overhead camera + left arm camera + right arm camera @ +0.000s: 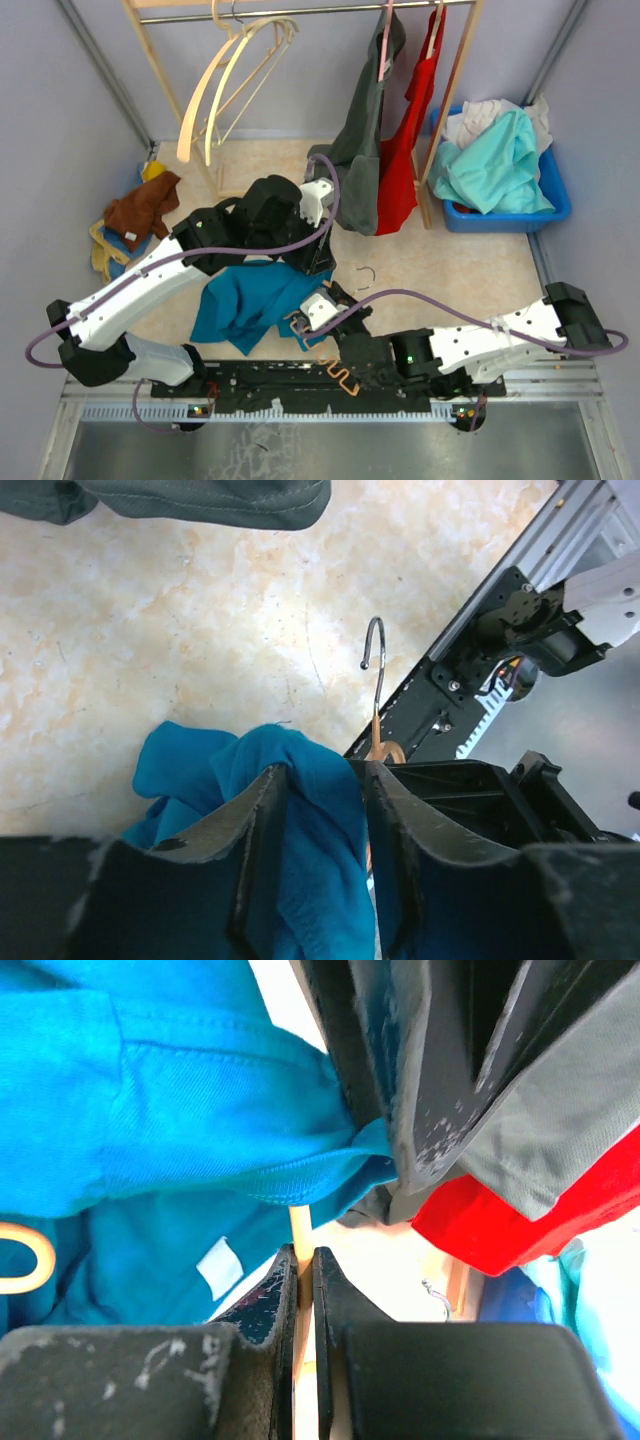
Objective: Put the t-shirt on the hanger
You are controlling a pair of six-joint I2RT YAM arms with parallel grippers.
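T-shirt (245,300) hangs bunched in the air at the left fingers (260,830), with the hanger (300,1222) partly tucked against it. We judge the threading step to be underway but unfinished. Next, we think the collar needs working up over the hook (375,670), which lies just beyond the left fingers. Those stand partly apart, released, with a fold of blue cloth between them. Our right fingers (265,1300) are clenched on the hanger's thin bar, with the shirt directly ahead of them.

Bare tabletop (180,630) lies open ahead of the left end effector (325,780); hanging grey shirt (200,500) blocks beyond.
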